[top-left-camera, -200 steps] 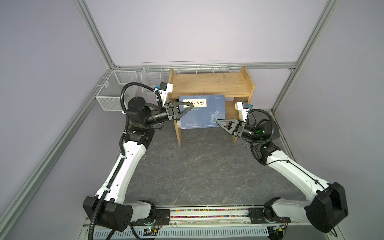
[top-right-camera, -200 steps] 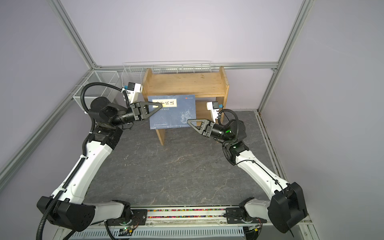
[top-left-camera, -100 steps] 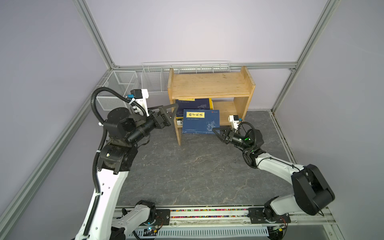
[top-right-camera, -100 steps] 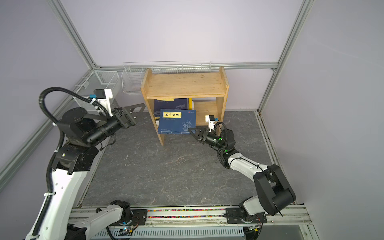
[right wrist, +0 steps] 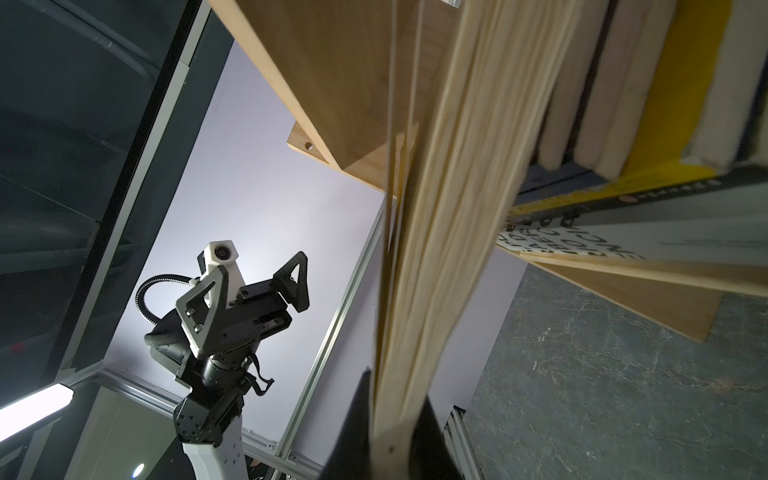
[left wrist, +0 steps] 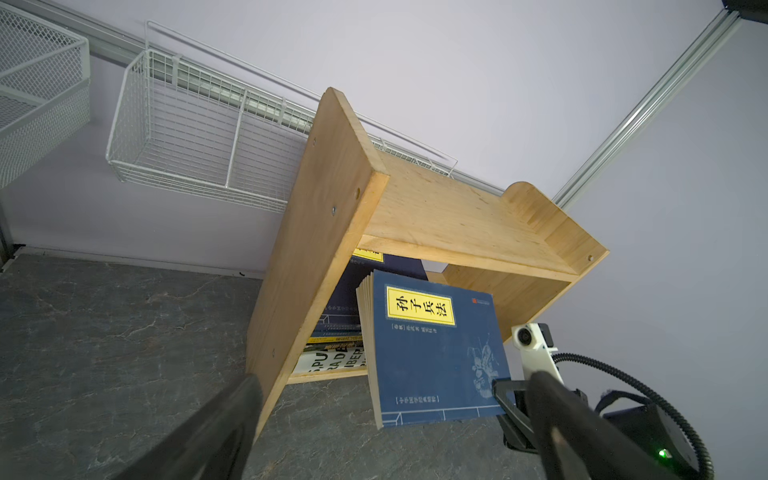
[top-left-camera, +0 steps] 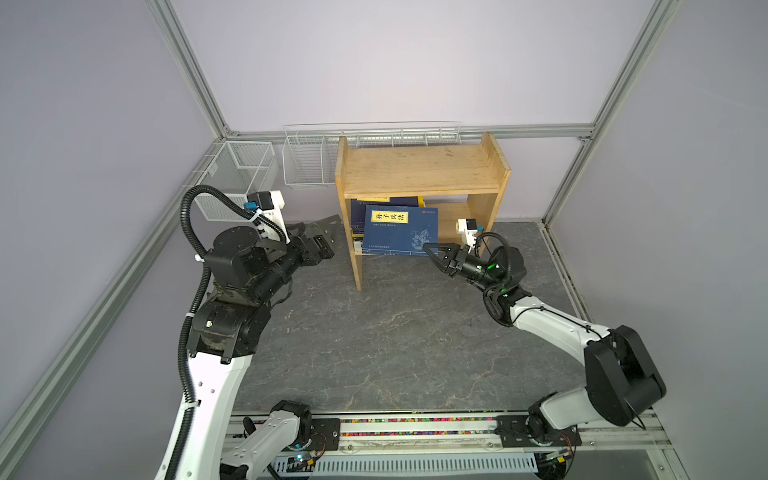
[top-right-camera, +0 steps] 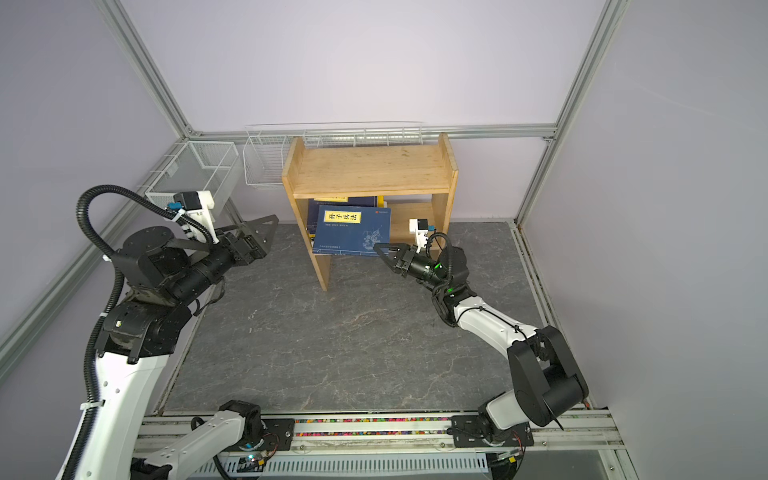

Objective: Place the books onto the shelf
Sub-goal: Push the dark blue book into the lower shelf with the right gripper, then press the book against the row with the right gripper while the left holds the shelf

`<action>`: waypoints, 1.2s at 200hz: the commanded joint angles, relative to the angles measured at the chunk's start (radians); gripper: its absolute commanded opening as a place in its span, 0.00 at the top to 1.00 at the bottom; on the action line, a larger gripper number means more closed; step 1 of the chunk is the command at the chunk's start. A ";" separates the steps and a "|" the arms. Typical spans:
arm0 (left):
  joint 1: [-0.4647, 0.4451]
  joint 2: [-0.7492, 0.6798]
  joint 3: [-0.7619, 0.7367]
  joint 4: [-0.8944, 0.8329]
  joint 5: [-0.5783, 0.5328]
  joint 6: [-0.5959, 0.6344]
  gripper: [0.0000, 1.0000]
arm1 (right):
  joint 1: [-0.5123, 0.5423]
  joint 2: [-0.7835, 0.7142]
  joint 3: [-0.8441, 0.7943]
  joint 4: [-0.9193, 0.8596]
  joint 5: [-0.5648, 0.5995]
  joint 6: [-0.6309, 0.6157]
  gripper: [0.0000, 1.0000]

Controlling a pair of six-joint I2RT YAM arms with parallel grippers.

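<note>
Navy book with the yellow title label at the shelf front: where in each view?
In a top view: navy book with yellow title label, centre.
In a top view: book just left of centre.
Left wrist: book lower middle, cover showing.
Right wrist: book's page edges only, centre.
Shared landmark: light pine wooden shelf.

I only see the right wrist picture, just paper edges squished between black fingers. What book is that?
Observer: A navy blue paperback with a yellow label, pinched at a lower corner by the right gripper.
Operator: Is it on the shelf yet?
Observer: Not fully. It tilts into the lower tier of the light pine wooden shelf, bottom edge poking out front.
Operator: What's behind the shelf?
Observer: A long white wire basket.
</note>
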 commanded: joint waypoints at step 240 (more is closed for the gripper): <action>0.127 0.157 -0.216 0.150 0.158 0.054 0.01 | -0.043 0.276 0.547 -0.418 -0.051 -0.194 0.93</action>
